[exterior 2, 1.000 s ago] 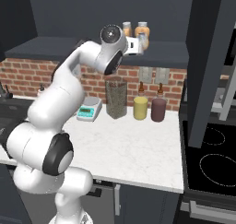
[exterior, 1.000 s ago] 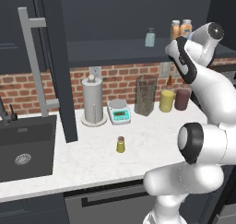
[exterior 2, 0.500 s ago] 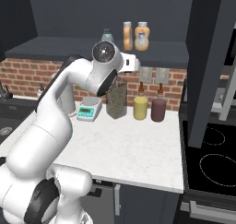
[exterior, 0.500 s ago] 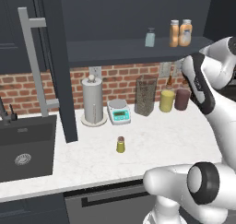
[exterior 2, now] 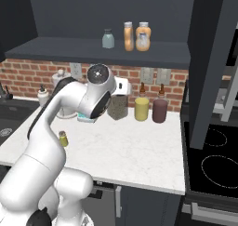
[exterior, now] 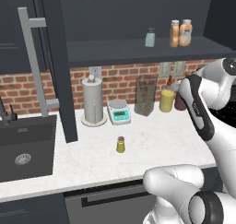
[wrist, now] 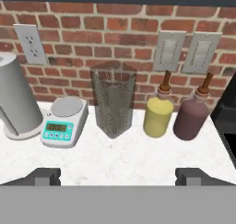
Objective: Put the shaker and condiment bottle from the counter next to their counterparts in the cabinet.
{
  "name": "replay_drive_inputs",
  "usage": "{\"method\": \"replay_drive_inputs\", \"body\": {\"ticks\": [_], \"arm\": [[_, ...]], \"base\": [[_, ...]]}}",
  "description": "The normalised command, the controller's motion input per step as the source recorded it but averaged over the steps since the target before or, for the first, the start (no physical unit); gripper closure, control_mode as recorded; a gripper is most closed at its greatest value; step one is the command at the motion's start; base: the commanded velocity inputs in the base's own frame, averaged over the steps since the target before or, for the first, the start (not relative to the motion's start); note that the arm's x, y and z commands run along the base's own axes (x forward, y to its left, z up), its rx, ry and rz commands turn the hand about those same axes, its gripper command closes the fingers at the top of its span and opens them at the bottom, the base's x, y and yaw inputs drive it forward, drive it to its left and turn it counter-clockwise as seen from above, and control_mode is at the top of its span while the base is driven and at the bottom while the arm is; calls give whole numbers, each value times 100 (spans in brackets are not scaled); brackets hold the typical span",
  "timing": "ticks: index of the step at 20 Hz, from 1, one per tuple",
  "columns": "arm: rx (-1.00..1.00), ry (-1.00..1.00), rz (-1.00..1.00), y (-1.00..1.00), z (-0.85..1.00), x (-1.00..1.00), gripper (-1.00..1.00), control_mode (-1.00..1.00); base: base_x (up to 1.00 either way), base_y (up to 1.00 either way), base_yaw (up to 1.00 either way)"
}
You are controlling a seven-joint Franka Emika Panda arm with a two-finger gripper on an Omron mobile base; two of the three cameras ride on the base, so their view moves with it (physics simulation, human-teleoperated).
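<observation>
The yellow-green shaker stands upright with its brownish cap on the white counter, apart from the arm. On the dark cabinet's shelf stand a pale blue-grey shaker, an orange bottle and a second orange bottle close beside it. I cannot tell from the caps which of the two is the condiment bottle. My gripper is open with nothing between its fingers. It hangs below the shelf and faces the brick wall.
Along the wall stand a paper-towel roll, a small scale, a glass jar, a yellow bottle and a dark-red bottle. The open cabinet door with its bar handle hangs left, over the sink. A stove lies right.
The arm has drawn back and down from the shelf. The hand, up beside the orange bottles a second ago, now hangs below the shelf. Bottles and shakers have not moved.
</observation>
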Motion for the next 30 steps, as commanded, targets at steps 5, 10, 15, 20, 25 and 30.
{"method": "replay_drive_inputs", "body": {"ticks": [5,10,15,20,25,30], "arm": [[7,9,9,26,-53,-22,-100,-100],[7,9,9,30,-45,-26,-100,-100],[1,7,9,41,-43,-23,-100,-100],[0,2,17,49,-43,-16,-100,-100],[0,-6,21,45,-53,-30,-100,-100],[0,-25,21,33,-55,-36,-100,-100]], "base": [[0,0,0],[0,0,0],[0,0,0],[0,0,0],[0,0,0],[0,0,0]]}}
